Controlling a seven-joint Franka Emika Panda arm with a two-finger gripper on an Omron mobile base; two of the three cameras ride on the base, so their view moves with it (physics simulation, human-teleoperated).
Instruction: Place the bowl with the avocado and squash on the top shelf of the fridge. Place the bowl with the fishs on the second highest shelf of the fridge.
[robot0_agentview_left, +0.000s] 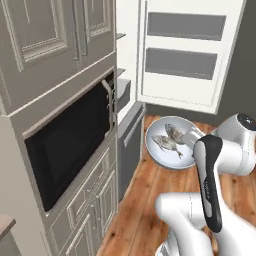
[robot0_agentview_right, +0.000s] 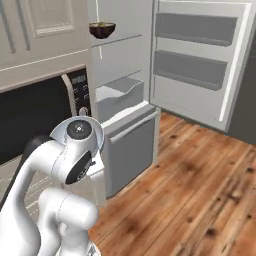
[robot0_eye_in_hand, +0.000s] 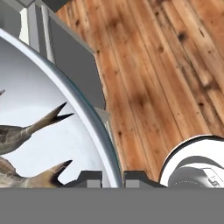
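Observation:
The light blue, white-rimmed bowl with the fishs (robot0_agentview_left: 161, 150) hangs tilted over the wood floor in front of the open fridge (robot0_agentview_left: 127, 50). Two grey fishs (robot0_agentview_left: 170, 140) lie inside; their tails (robot0_eye_in_hand: 46, 119) show in the hand view. My gripper (robot0_eye_in_hand: 113, 178) is shut on the bowl's rim (robot0_eye_in_hand: 94, 114), which runs between the two fingertips. In the left base view the gripper (robot0_agentview_left: 186, 144) holds the bowl's right edge. The dark brown bowl (robot0_agentview_right: 102, 30) stands on the fridge's (robot0_agentview_right: 122, 62) top shelf, with something yellow-green, the squash (robot0_agentview_right: 103, 24), above its rim. I cannot make out the avocado at this size.
The fridge door (robot0_agentview_right: 200, 60) stands swung open to the right, with two grey door bins. A black-fronted microwave (robot0_agentview_left: 70, 145) is set in the cabinets left of the fridge. A grey drawer front (robot0_agentview_right: 131, 145) juts out low in the fridge. Wood floor (robot0_agentview_right: 200, 180) spreads to the right.

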